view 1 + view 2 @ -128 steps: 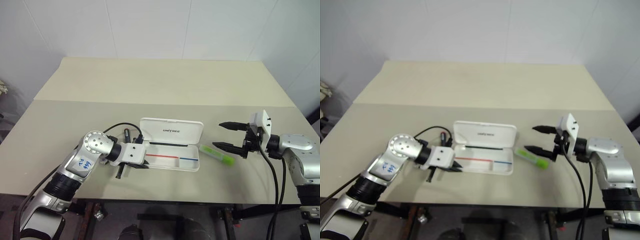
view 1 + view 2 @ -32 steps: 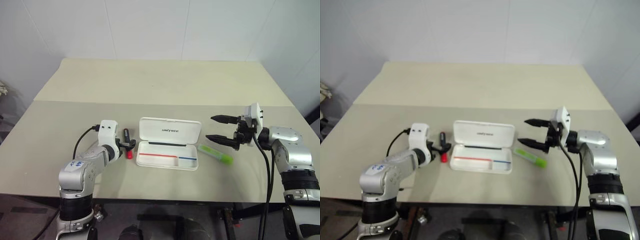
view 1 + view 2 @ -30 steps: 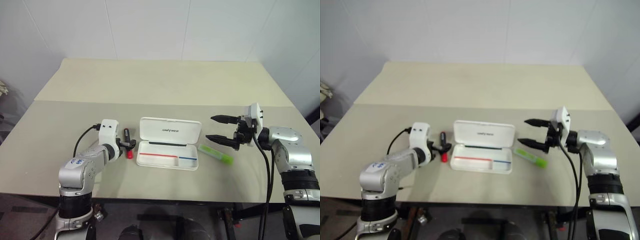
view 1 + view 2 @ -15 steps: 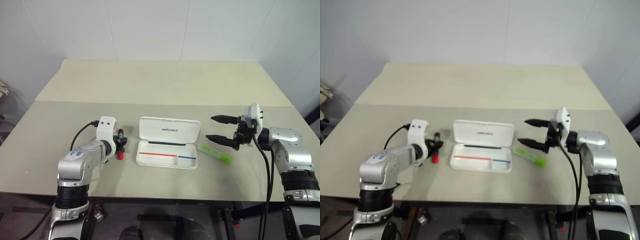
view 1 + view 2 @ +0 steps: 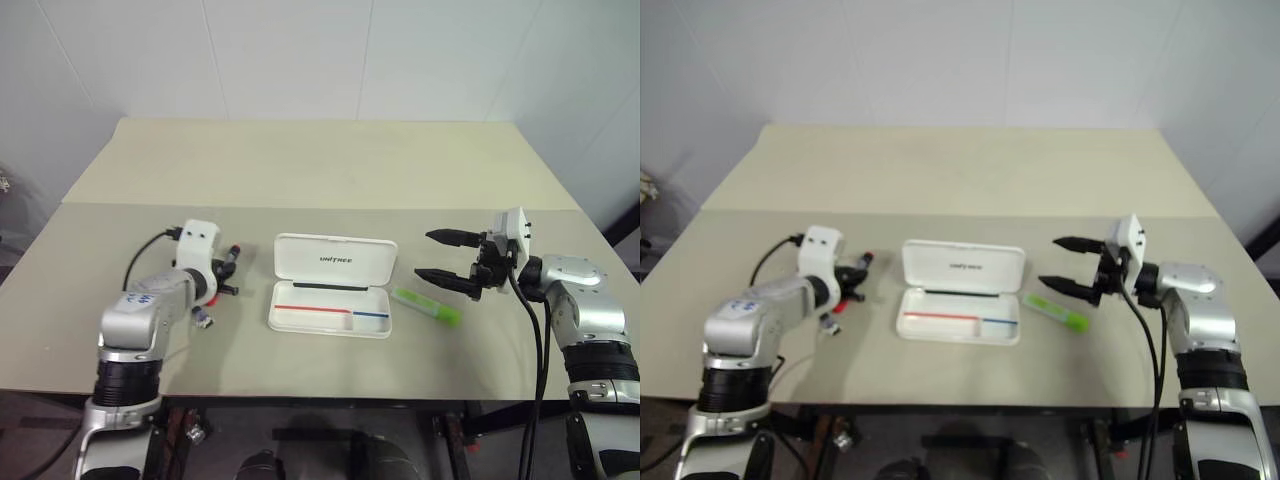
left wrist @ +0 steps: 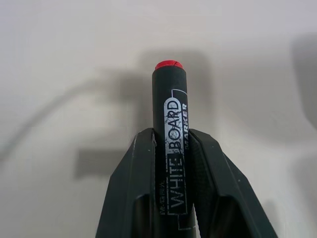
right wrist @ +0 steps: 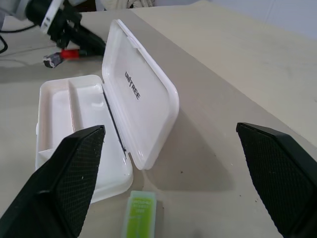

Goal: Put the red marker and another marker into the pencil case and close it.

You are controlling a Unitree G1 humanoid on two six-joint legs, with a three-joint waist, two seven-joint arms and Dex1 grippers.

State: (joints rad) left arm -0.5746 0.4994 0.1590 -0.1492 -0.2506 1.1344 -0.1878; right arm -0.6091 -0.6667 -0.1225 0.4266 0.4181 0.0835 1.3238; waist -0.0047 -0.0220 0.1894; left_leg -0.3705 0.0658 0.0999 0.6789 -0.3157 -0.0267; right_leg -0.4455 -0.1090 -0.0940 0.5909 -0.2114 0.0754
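Left pincer point(image 6: 173, 148) clamps the red marker point(image 6: 172, 124) mid-barrel (light, stiff, likely slick), right pincer point(image 5: 447, 256) gaping beside the open case point(image 5: 335, 286).

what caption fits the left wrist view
Left gripper shut on the red marker, lifted above the table.

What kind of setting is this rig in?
Probably a lab or test bench, not a home: a plain beige table pushed against bare white walls, holding only the staged items, among them an open white pencil case and a green marker.
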